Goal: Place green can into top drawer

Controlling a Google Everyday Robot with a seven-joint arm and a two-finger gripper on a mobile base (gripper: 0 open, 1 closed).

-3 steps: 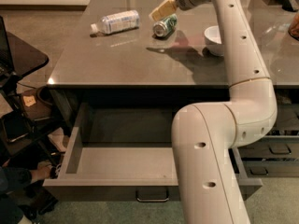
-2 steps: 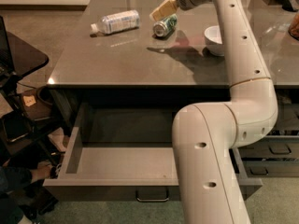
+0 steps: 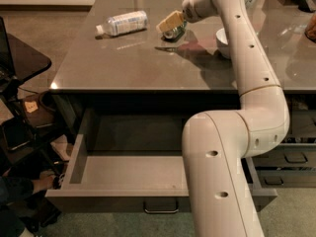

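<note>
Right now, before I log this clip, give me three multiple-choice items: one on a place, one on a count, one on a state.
1. Where is the pincer? A) on the floor B) at the green can on the countertop C) under the countertop
2. Plastic bottle: how many on the countertop? A) one B) two C) three
3. The top drawer is: A) shut B) pulled open C) lifted out
Answers: 1 B, it is still above the can far up the countertop. 2 A, only one lies there, on its side. 3 B, its bare inside shows.
</note>
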